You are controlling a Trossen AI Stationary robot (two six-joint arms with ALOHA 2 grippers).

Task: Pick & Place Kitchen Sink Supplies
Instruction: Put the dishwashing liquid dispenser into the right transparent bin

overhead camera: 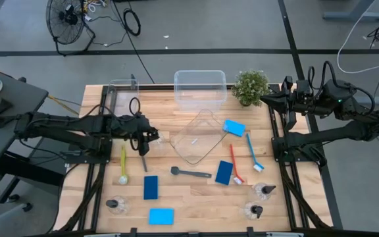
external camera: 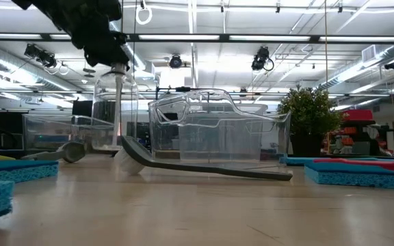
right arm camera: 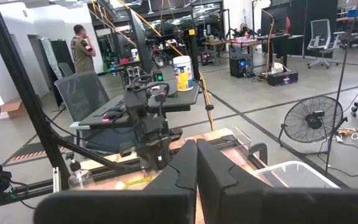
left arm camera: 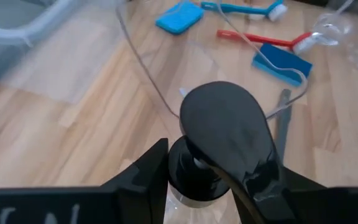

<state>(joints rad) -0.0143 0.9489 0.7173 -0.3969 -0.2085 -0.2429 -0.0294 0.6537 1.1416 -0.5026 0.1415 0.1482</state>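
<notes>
My left gripper (overhead camera: 143, 136) is shut on a small clear bottle (external camera: 115, 109) with a black pump top (left arm camera: 225, 127), over the table's left middle, beside the tilted clear tray (overhead camera: 199, 137). Whether the bottle's base is clear of the table I cannot tell. My right gripper (overhead camera: 285, 100) is shut and empty, high at the far right. Three more pump bottles (overhead camera: 116, 205) (overhead camera: 264, 191) (overhead camera: 253, 210) stand near the front edge. Light- and dark-blue sponges (overhead camera: 234, 127) (overhead camera: 224, 172) (overhead camera: 151, 187) (overhead camera: 161, 216) and blue (overhead camera: 254, 153), red (overhead camera: 235, 164), yellow-green (overhead camera: 123, 164) and grey (overhead camera: 189, 172) brushes lie flat. My left gripper pinches the bottle's black collar (left arm camera: 188, 168), just under the pump head, between its two fingers (left arm camera: 145, 171). The fingers come from the left, slanting down. The bottle hangs upright below them (external camera: 115, 130).
A clear bin (overhead camera: 199, 89) stands at the far middle and another (overhead camera: 120, 92) at the far left. A small green potted plant (overhead camera: 250, 85) stands at the far right. Bare wood (overhead camera: 196, 204) shows at the front middle.
</notes>
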